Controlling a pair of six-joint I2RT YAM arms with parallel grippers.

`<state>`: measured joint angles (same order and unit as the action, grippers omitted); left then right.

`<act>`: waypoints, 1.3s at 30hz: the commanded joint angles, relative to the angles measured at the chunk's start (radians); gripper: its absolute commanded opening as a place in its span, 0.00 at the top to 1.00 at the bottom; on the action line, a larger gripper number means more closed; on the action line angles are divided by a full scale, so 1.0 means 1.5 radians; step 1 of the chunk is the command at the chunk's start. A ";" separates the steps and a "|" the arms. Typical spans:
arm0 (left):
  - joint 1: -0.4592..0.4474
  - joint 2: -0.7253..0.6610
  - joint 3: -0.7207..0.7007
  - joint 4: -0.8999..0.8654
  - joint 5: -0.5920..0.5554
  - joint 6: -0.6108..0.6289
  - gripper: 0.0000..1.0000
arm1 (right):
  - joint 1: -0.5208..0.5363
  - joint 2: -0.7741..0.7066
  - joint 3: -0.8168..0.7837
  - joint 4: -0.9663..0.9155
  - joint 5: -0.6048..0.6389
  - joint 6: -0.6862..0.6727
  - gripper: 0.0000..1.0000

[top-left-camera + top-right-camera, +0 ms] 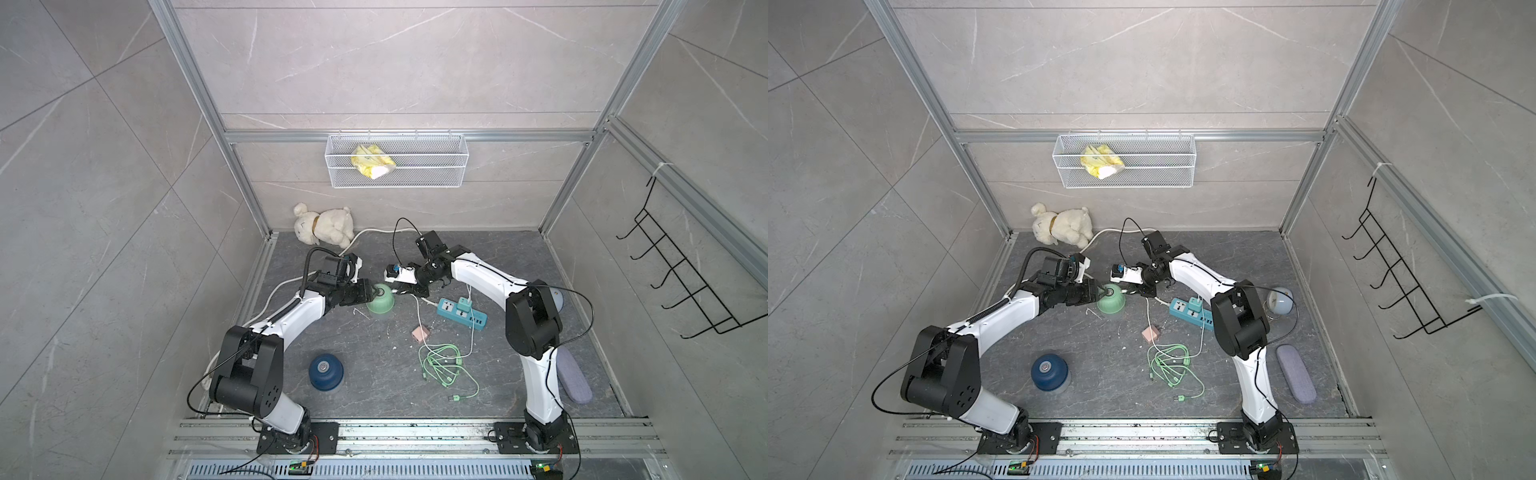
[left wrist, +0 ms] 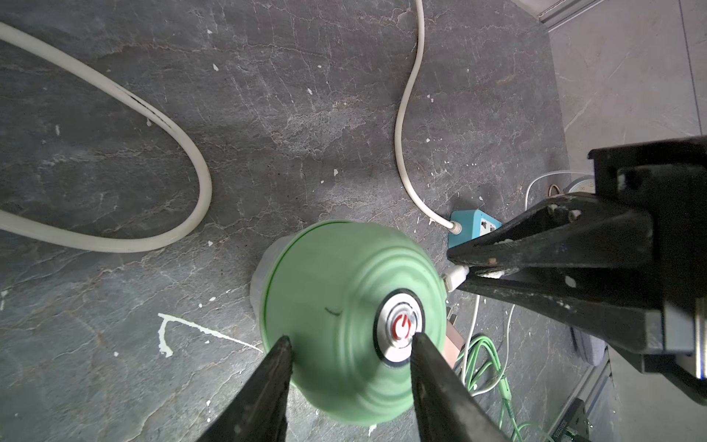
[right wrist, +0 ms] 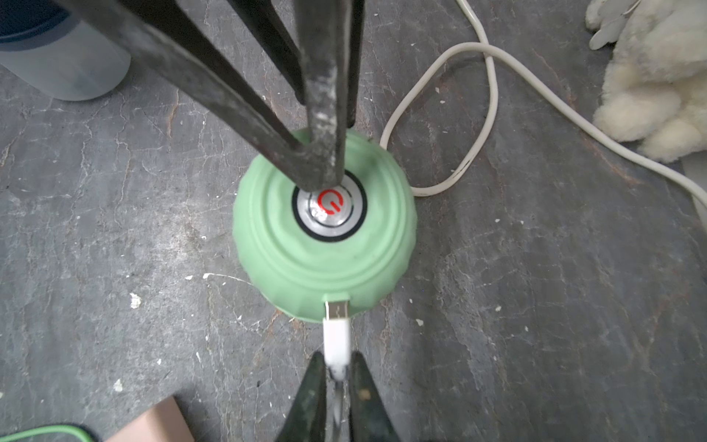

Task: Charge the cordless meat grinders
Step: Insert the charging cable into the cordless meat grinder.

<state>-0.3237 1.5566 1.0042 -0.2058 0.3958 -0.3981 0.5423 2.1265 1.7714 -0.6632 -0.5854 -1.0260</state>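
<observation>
The mint green grinder (image 3: 325, 260) stands near the teal power strip (image 1: 478, 321), toward my left arm; I pinch the white plug (image 3: 336, 336) in the right gripper (image 3: 337, 358), its metal tip at the grinder's side port, and rest the half-spread left gripper (image 2: 351, 338) on the dome, the navy grinder (image 1: 326, 371) well apart from the strip.

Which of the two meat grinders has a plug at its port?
The pale mint green grinder: the right gripper holds a white plug at its side port. The dark navy blue grinder stands apart, with no cable at it.
</observation>
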 commanded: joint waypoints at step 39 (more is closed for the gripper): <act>-0.062 0.058 0.052 -0.001 0.043 0.015 0.53 | 0.041 0.010 0.056 0.017 -0.036 0.084 0.96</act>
<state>-0.3538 1.6161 1.0698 -0.2253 0.3374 -0.3588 0.5575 2.1265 1.8111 -0.7376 -0.5396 -0.9379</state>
